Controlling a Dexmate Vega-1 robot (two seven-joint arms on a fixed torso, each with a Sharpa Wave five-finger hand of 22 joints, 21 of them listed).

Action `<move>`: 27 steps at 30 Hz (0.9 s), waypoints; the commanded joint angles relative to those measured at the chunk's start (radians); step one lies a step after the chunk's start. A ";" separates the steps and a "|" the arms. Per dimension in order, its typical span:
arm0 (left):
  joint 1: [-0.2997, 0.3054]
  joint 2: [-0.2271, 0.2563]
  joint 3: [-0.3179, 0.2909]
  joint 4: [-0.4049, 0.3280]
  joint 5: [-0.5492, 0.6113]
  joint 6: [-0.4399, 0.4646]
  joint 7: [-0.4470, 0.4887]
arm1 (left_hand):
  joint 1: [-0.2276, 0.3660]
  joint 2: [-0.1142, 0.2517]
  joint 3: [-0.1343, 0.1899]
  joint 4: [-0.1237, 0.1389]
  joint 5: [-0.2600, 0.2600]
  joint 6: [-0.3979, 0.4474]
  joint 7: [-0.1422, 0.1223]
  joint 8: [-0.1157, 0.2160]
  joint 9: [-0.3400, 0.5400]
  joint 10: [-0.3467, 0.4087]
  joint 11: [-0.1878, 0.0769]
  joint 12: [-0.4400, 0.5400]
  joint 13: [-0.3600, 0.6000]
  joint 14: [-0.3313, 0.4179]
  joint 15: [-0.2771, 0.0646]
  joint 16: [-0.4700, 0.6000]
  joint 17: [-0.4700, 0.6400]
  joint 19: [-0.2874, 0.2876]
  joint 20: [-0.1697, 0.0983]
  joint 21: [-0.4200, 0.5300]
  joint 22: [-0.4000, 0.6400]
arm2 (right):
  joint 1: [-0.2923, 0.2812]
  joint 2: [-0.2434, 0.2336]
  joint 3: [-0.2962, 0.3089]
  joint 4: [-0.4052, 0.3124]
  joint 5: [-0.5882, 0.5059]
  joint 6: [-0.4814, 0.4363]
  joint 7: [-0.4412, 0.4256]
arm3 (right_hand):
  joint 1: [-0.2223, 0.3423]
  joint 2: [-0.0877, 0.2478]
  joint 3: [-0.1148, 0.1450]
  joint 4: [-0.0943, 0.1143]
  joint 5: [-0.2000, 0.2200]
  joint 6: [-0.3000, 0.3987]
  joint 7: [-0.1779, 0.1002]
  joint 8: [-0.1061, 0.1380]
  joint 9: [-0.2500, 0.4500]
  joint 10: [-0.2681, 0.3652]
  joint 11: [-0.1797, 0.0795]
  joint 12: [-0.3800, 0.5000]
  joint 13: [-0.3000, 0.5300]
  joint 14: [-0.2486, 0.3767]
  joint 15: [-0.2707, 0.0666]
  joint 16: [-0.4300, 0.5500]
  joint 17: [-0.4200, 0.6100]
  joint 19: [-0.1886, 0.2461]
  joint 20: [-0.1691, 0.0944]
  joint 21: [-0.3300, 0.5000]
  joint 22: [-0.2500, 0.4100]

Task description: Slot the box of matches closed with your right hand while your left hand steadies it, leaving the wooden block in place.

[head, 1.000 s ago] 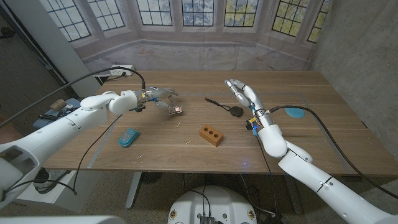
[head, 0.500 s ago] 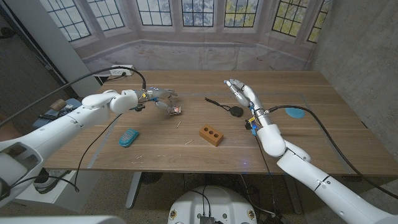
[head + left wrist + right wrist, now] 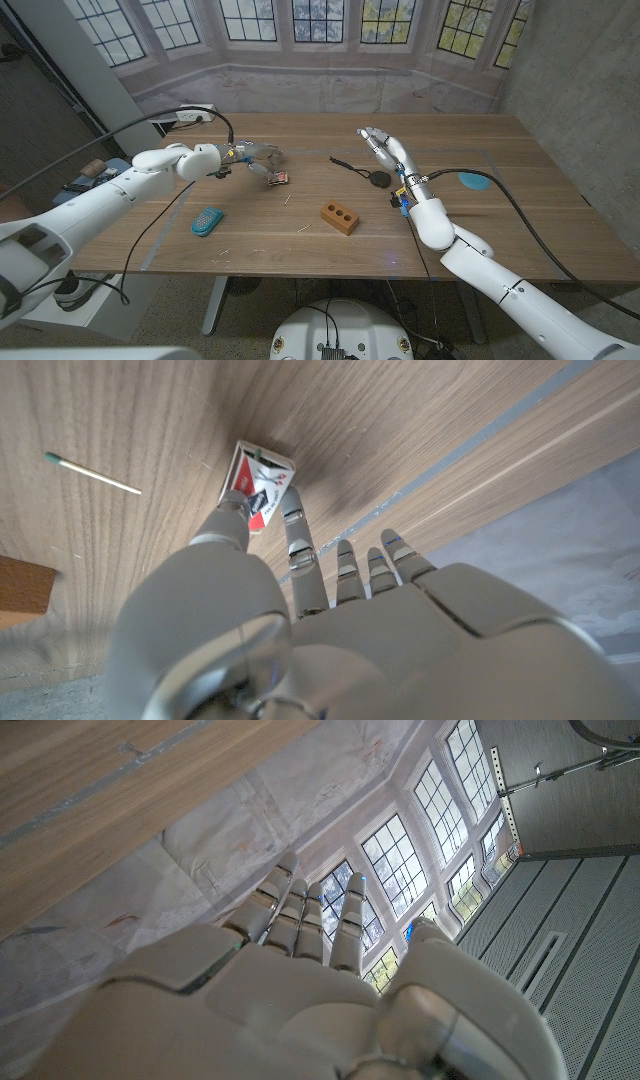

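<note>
Wooden block (image 3: 339, 217) mid-table | left hand (image 3: 256, 158) pinches matchbox (image 3: 279, 178) | right hand (image 3: 383, 146) empty, fingers apart

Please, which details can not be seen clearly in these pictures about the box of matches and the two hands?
- Box of matches: too small in the head view, and partly covered by the left robot hand in the left wrist view, so how far it is closed is unclear.
- Right robot hand: the right wrist view shows its palm side; its back is hidden.
- Wooden block: cut off by the edge in the left wrist view.
</note>
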 commanded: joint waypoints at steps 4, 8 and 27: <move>-0.018 -0.003 0.015 0.024 0.002 0.001 -0.004 | -0.007 -0.001 -0.003 0.002 -0.003 -0.008 -0.003 -0.004 0.001 -0.013 0.003 -0.002 0.002 -0.008 0.001 0.005 0.002 -0.003 0.002 0.004 0.005 | 0.017 0.010 -0.014 0.020 0.001 0.006 0.003 | -0.008 -0.003 0.008 -0.004 0.000 0.007 -0.003 0.002 0.002 0.007 -0.005 -0.002 0.002 0.010 -0.006 0.003 0.002 0.011 -0.009 -0.001 0.003; -0.015 0.001 0.014 0.018 0.003 0.006 -0.003 | -0.008 -0.001 -0.003 0.002 -0.004 -0.015 -0.002 -0.006 0.001 -0.014 0.003 -0.001 0.002 -0.011 0.003 0.004 0.002 -0.005 0.002 0.003 0.005 | 0.017 0.011 -0.015 0.021 0.000 0.006 0.001 | -0.009 -0.003 0.009 -0.005 0.000 0.007 -0.003 0.002 0.002 0.008 0.001 -0.002 0.002 0.010 -0.007 0.003 0.002 0.011 -0.009 -0.002 0.003; 0.047 0.041 -0.048 -0.081 -0.061 0.073 0.008 | -0.022 -0.003 -0.008 0.007 -0.006 -0.045 0.001 -0.012 0.001 -0.022 0.009 -0.001 0.002 -0.018 0.006 0.005 0.003 -0.012 0.004 0.003 0.006 | 0.014 0.010 -0.018 0.004 -0.016 -0.008 -0.009 | -0.011 -0.003 0.013 -0.008 -0.001 0.006 -0.004 0.001 0.002 0.008 -0.001 -0.003 0.002 0.009 -0.006 0.002 0.002 0.012 -0.009 -0.002 0.003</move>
